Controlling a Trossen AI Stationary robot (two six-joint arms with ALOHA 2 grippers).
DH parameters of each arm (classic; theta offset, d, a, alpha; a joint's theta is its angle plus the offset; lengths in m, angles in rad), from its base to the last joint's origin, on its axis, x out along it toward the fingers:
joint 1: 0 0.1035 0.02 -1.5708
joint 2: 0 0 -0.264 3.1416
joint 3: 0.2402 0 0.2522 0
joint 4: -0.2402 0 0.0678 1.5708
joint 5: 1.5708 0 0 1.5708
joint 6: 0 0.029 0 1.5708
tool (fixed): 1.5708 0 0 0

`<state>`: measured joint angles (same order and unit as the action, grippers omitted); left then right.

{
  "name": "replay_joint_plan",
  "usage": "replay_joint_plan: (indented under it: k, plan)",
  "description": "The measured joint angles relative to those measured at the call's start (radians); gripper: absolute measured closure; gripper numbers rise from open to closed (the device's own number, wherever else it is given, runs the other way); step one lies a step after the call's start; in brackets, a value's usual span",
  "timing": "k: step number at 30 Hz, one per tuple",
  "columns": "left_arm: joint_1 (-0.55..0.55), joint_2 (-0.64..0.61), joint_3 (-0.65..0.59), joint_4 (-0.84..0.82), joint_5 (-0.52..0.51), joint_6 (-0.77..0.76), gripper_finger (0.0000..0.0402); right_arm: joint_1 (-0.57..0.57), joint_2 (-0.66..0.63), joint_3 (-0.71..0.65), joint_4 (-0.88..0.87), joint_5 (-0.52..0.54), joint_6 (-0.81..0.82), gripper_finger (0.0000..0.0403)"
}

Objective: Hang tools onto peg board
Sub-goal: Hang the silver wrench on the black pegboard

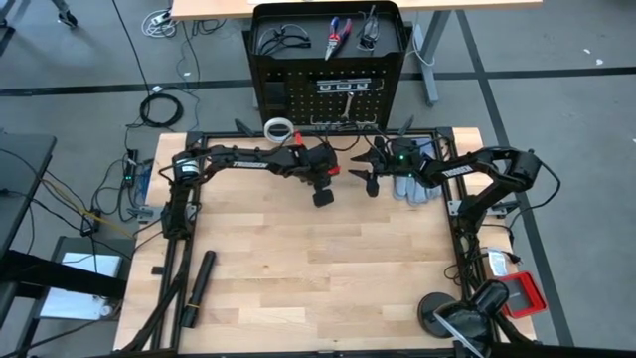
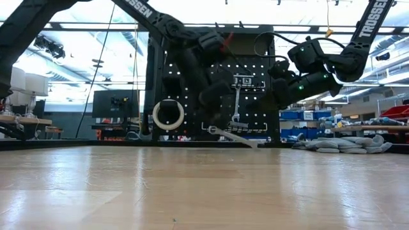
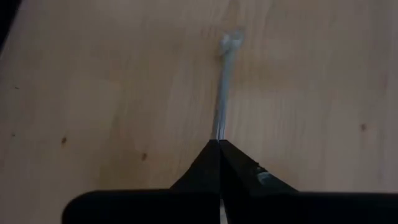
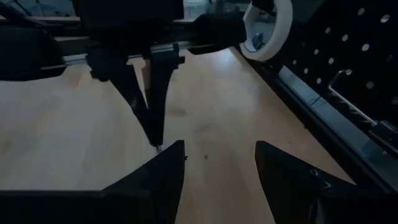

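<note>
**Left gripper pinched on the wrench at the board's foot**

The left gripper [image 1: 324, 196] points down at the table [image 1: 298, 268], its fingers [image 3: 205, 168] pressed together on one end of the small silver wrench [image 3: 224, 106]; the rest of the wrench runs out ahead of the fingertips across the wood, and in the low view it slants from the gripper toward the table [image 2: 233, 136]. Just behind this gripper stands the peg board [image 1: 328, 60]; the white tape ring [image 2: 168, 115] is beside it, against the board's lower edge; pliers [image 1: 338, 35] and glasses [image 1: 278, 40] rest on the board's top shelf. The right gripper [image 1: 375, 184] hovers just beside the left one, its fingers [image 4: 161, 174] apart and holding nothing; grey gloves [image 1: 409, 184] lie under its arm.
</note>
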<state>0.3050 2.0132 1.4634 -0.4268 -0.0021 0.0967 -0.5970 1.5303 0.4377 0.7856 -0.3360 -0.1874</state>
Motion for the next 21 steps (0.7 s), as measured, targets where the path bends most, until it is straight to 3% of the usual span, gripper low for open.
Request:
replay_joint_plan:
  k: [14, 17, 21]
  plan:
    - [0.0, 0.002, 0.01, -0.069, 0.032, 0.012, 0.0392, 0.01, 0.0, 0.0, -0.034, -0.007, 0.001, 0.0199]
    - [-0.005, 0.004, 0.01, -0.036, 0.031, 0.072, 0.036, 0.015, 0.0, 0.0, -0.015, -0.007, 0.001, 0.0199]
    - [-0.02, 0.019, 0.01, 0.019, 0.027, 0.181, 0.0287, 0.015, 0.0, 0.0, -0.009, -0.021, 0.001, 0.0199]
